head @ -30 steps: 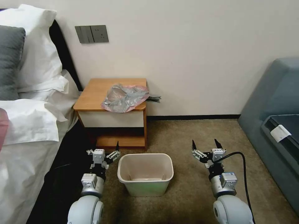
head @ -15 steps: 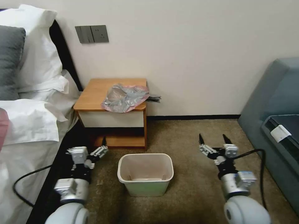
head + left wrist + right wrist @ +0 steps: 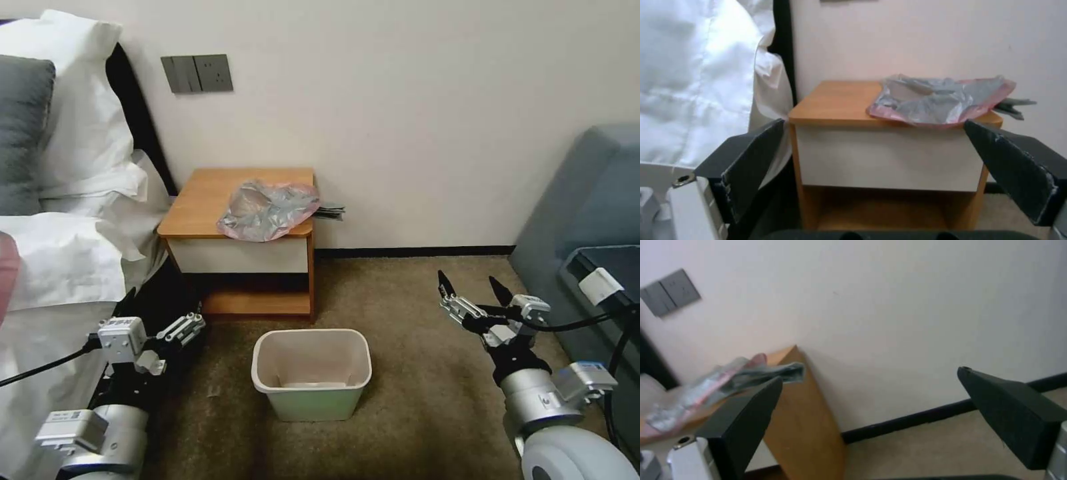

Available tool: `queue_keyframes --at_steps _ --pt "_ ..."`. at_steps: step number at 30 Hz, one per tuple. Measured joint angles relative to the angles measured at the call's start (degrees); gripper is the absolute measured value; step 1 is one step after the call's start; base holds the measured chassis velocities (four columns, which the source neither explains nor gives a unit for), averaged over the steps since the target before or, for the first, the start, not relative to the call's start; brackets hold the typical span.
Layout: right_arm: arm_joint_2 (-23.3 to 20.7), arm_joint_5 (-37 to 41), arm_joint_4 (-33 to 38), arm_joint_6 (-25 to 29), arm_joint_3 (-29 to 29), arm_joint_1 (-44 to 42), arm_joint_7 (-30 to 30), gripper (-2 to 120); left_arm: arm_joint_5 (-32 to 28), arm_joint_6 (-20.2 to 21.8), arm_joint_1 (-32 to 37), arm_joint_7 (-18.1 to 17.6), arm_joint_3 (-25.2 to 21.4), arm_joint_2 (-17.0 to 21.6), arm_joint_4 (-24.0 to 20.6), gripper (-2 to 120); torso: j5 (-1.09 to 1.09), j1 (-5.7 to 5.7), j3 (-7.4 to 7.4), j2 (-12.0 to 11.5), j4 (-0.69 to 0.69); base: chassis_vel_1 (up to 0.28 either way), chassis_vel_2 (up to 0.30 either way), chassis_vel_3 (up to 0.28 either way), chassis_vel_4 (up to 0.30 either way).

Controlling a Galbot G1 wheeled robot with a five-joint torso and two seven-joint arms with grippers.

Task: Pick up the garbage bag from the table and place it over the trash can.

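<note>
The garbage bag (image 3: pixel 267 210) lies crumpled on the right part of the table (image 3: pixel 200 200), grey film with a pinkish edge. The trash can (image 3: pixel 311 403) stands upright on the carpet in front of the table, with nothing draped over it. My left gripper (image 3: pixel 160 310) hovers open, low beside the bed and left of the can. Off to the can's right, my right gripper (image 3: pixel 468 283) is open too. In the left wrist view the open gripper (image 3: pixel 873 123) faces the table (image 3: pixel 835 103) and the bag (image 3: pixel 942 101). The right wrist view shows the bag (image 3: pixel 720 383) past one finger (image 3: pixel 746 420).
A bed with white pillows (image 3: pixel 73 200) runs along the left, close to my left arm. A grey-blue sofa (image 3: pixel 587 227) stands at the right near my right arm. Dark flat items (image 3: pixel 330 212) stick out behind the bag. Brown carpet (image 3: pixel 400 300) lies open around the can.
Both arms have swung outward, the left toward the bed and the right toward the sofa. Both grippers stay open. The bag and the can have not moved.
</note>
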Motion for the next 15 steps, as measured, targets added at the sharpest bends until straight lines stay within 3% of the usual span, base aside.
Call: queue_keyframes --at_steps 5,9,10,13,15 --pt "-1.5 8.3 -1.1 -0.9 -1.5 2.6 1.8 100 0.1 -0.2 0.1 0.0 0.1 -0.5 -0.1 100 0.00 0.00 0.00 0.0 0.00 0.000 0.000 0.000 0.000" --pt "-3.1 24.3 -4.1 -0.8 -4.9 8.3 4.4 100 -0.2 -0.3 0.6 -0.2 0.0 -0.8 -0.1 100 0.00 0.00 0.00 0.0 0.01 0.000 0.000 0.000 0.000" --pt "-3.1 24.3 -4.1 -0.8 -4.9 8.3 4.4 100 -0.2 -0.3 0.6 -0.2 0.0 -0.8 -0.1 100 0.00 0.00 0.00 0.0 0.01 0.000 0.000 0.000 0.000" --pt "-4.1 39.6 -8.6 0.1 -8.4 15.7 9.2 100 -1.2 -0.3 1.2 -0.1 -0.1 -0.6 -0.1 100 0.00 0.00 0.00 0.0 0.00 0.000 0.000 0.000 0.000" --pt "-4.2 43.4 -10.2 0.6 -9.3 17.9 10.6 100 -1.7 -0.3 1.2 0.0 -0.1 -0.5 -0.1 100 0.00 0.00 0.01 0.0 0.00 0.000 0.000 0.000 0.000"
